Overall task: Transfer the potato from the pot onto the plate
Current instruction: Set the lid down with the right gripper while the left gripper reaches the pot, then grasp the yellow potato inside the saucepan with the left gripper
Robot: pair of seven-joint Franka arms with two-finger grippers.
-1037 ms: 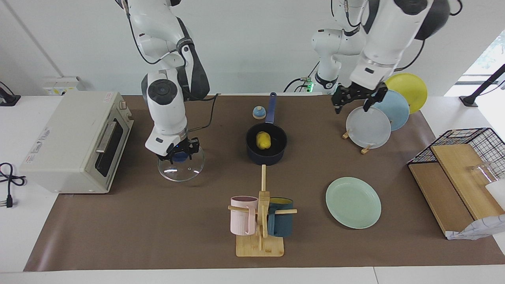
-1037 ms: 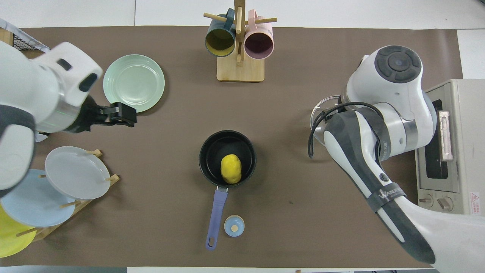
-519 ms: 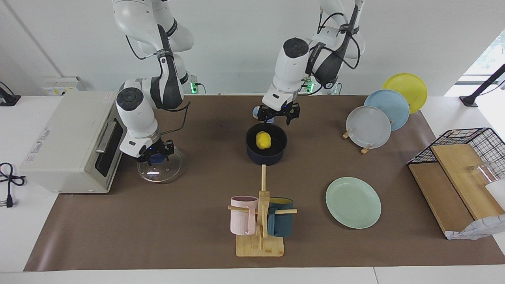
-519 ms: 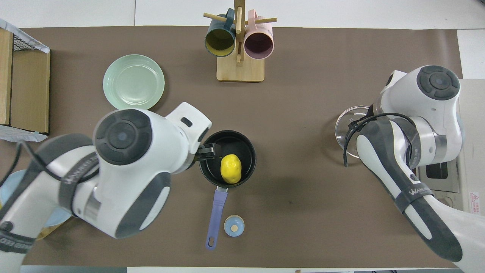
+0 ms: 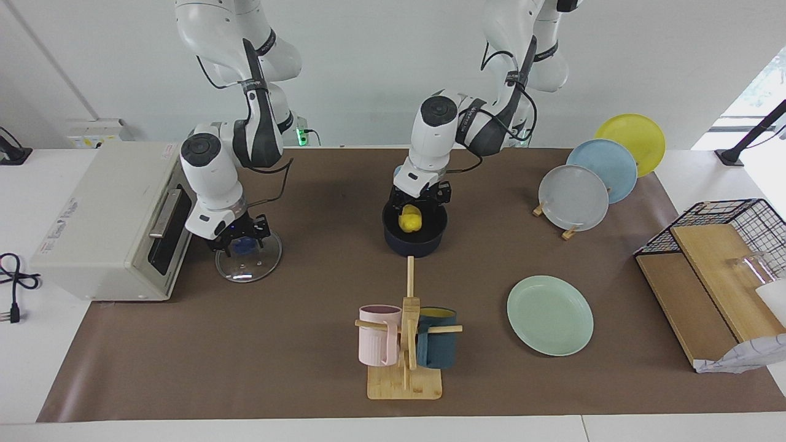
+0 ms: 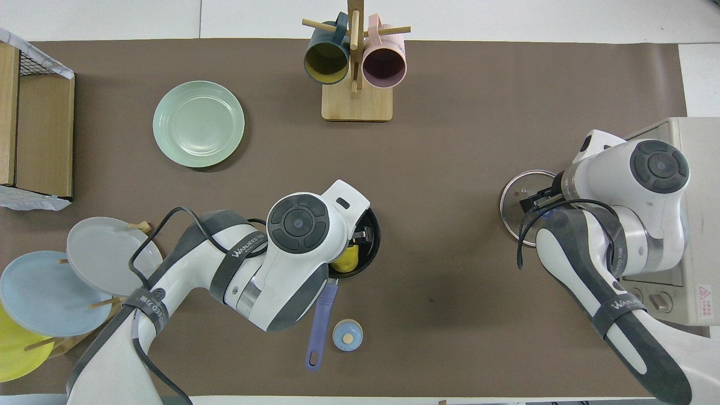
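The yellow potato (image 5: 409,219) lies in the dark navy pot (image 5: 415,240) at mid-table; in the overhead view only part of the potato (image 6: 345,261) and the pot's rim (image 6: 375,236) show under the left arm's wrist. My left gripper (image 5: 420,205) is open just above the potato, still coming down. The mint-green plate (image 5: 549,315) (image 6: 198,124) lies bare, farther from the robots, toward the left arm's end. My right gripper (image 5: 241,241) is letting go of the blue knob of a glass lid (image 5: 249,267) beside the toaster oven.
A toaster oven (image 5: 116,215) stands at the right arm's end. A mug rack (image 5: 405,344) holds a pink and a teal mug. A rack of grey, blue and yellow plates (image 5: 574,197) and a wire basket (image 5: 724,212) stand at the left arm's end. A small blue dome (image 6: 347,335) lies by the pot's handle (image 6: 320,315).
My left gripper swung from over the plate rack to the pot and came down toward the potato. My right gripper carried the glass lid toward the toaster oven.
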